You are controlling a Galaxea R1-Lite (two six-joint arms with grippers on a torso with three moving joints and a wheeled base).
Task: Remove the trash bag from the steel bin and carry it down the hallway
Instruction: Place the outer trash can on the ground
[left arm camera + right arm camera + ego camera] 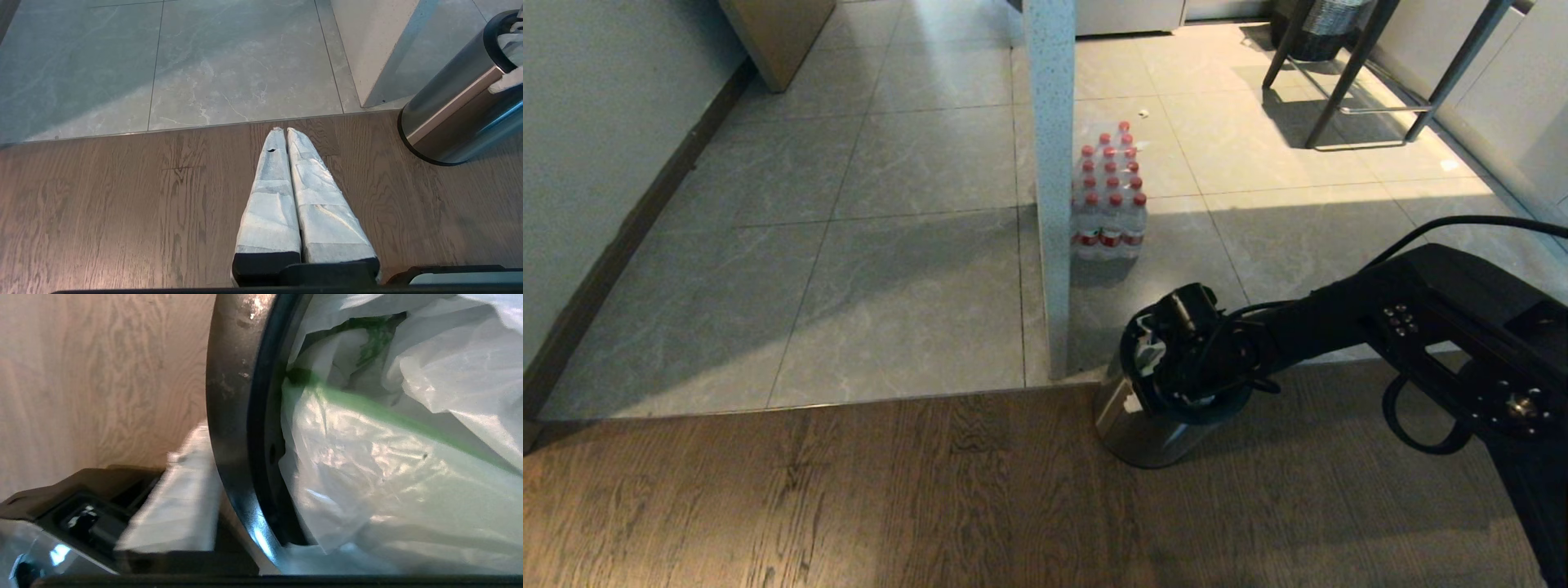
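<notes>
The steel bin (1143, 437) stands on the wood floor at the foot of a white pillar, and also shows in the left wrist view (449, 122). The trash bag (388, 457), white plastic with a green band, fills it, and a white scrap of it (1147, 351) shows at the rim. My right gripper (1172, 380) reaches down into the bin's mouth. It is open and straddles the black rim (261, 416): one white-wrapped finger (184, 498) sits outside the steel wall with a small gap, while the bag hides the other. My left gripper (284, 130) hangs shut over the wood floor, left of the bin.
The white pillar (1054, 163) rises just behind the bin. A shrink-wrapped pack of red-capped bottles (1109, 204) sits against it on the grey tiles. Stool legs (1347, 73) stand at the far right. A wall with dark skirting (621, 237) runs along the left.
</notes>
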